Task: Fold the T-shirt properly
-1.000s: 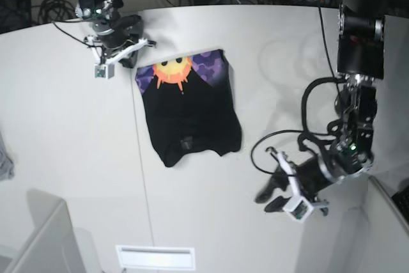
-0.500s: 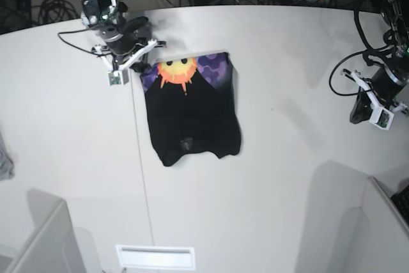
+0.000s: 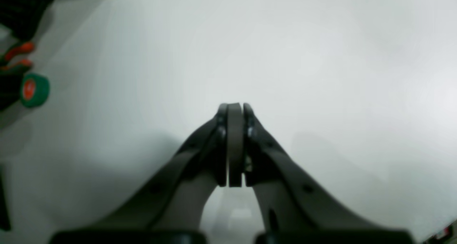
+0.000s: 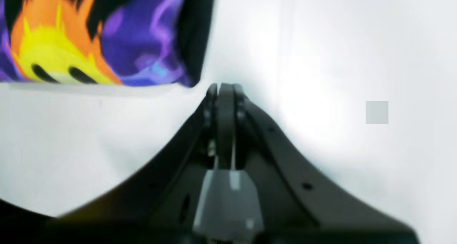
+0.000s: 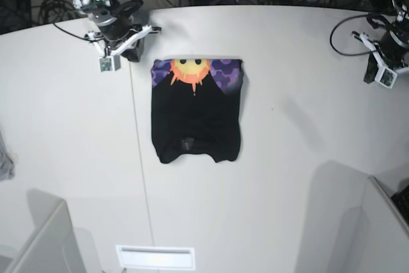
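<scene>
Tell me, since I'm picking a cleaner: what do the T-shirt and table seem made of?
T-shirt: soft matte black cloth, probably cotton knit; it lies limp with wavy edges, and the sun print looks dyed or screen-printed. Table: smooth, hard, off-white, likely laminate or painted board; it shows faint sheen and a thin seam.

The base view looks steeply down from above on the whole white surface (image 5: 287,177). Each wrist view sits just behind its own gripper, close over that surface: the left gripper (image 3: 234,110) faces bare white, while the right gripper (image 4: 223,89) faces the T-shirt (image 4: 107,33), whose print the base view shares.
</scene>
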### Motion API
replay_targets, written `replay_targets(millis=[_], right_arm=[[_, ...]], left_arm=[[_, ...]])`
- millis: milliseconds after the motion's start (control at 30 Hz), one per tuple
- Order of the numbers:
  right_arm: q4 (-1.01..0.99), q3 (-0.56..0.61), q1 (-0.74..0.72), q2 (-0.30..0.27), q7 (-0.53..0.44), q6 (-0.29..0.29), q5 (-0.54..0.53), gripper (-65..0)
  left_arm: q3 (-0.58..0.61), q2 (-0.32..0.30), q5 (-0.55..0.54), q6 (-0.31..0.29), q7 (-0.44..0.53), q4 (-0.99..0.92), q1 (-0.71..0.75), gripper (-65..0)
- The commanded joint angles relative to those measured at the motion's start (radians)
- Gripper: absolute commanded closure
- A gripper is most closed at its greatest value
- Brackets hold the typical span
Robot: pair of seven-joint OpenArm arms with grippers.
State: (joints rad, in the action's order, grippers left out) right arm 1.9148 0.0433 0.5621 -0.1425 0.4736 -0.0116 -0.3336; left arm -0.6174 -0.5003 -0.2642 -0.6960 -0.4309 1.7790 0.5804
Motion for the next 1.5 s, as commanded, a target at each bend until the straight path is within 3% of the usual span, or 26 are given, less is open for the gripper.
replay_targets(millis=[0,167,367,533,700,867,900,967,1133,1200,1267,1367,1400,1467], right_arm=[[0.050,-0.012,0.028,-0.003,-0.020,0.006,-0.008,0.0],[0.099,-0.026,0.144,-0.003,-0.020,0.008,-0.009,0.0],[0.097,-0.023,0.299,-0.001,-0.020,0.009,-0.009,0.0],[0.093,-0.021,0.415,-0.003,-0.019,0.009,-0.009,0.0],[-0.128,0.019,0.375,0.005,0.072,0.012,-0.011,0.0],[-0.427,0.129,0.255,-0.001,0.067,0.017,-0.011,0.0],[-0.475,0.155,0.235,-0.004,0.053,0.034,-0.011,0.0],[-0.596,0.197,0.194,-0.033,0.001,0.127,-0.012,0.0],[-0.947,0.223,0.048,-0.067,-0.131,0.450,-0.011,0.0],[-1.090,0.228,-0.014,-0.078,-0.204,0.537,-0.011,0.0],[-1.263,0.234,-0.080,-0.075,-0.315,0.560,-0.009,0.0],[-1.530,0.237,-0.181,-0.044,-0.517,0.539,-0.009,0.0],[-1.618,0.237,-0.215,-0.030,-0.593,0.522,-0.009,0.0],[-1.739,0.237,-0.270,-0.009,-0.717,0.480,-0.008,0.0]], left_arm=[[-0.006,-0.002,0.003,-0.002,0.039,0.015,0.043,0.0],[-0.003,0.048,-0.045,-0.002,0.057,0.074,0.238,0.0],[0.000,0.058,-0.198,-0.002,0.057,0.101,0.421,0.0],[0.120,0.059,-0.198,-0.002,0.063,0.089,0.499,0.0],[0.410,0.073,-0.020,-0.002,0.066,-0.077,0.408,0.0],[0.587,0.168,0.154,-0.002,0.068,-0.408,0.220,0.0],[0.607,0.190,0.179,-0.002,0.076,-0.469,0.184,0.0],[0.644,0.239,0.227,-0.001,0.159,-0.606,0.128,0.0],[0.782,0.346,0.300,0.218,0.429,-0.962,0.017,0.0],[0.842,0.395,0.308,0.304,0.519,-1.172,-0.061,0.0],[0.881,0.454,0.308,0.390,0.646,-1.453,-0.164,0.0],[0.881,0.523,0.308,0.471,0.852,-1.779,-0.300,0.0],[0.881,0.533,0.308,0.488,0.897,-1.779,-0.333,0.0],[0.881,0.538,0.308,0.516,0.881,-1.779,-0.363,0.0]])
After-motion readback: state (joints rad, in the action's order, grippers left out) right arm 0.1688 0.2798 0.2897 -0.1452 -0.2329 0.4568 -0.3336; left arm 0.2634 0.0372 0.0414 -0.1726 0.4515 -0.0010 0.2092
